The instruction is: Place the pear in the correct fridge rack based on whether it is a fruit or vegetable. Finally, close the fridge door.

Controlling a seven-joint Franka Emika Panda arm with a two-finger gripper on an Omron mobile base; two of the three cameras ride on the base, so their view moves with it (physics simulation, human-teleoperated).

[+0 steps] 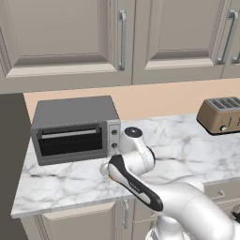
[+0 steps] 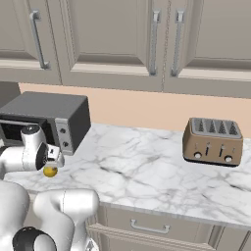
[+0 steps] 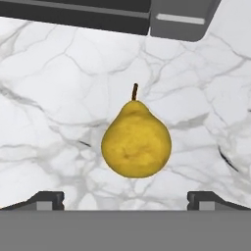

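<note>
Partly hidden pear (image 2: 50,171) under gripper (image 2: 53,158)

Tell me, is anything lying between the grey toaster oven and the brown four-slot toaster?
Nothing; in the right base view, only bare marble counter stretches from the grey toaster oven to the brown four-slot toaster.

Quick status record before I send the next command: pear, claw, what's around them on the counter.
pear: yellow, lying on the marble counter, stem toward the oven
claw: open, above the pear, fingertips either side of it, not touching
toaster oven: grey, at the counter's left end, just behind the pear
toaster: brown, four slots, far to the right
task state: pear not yet grasped
</note>
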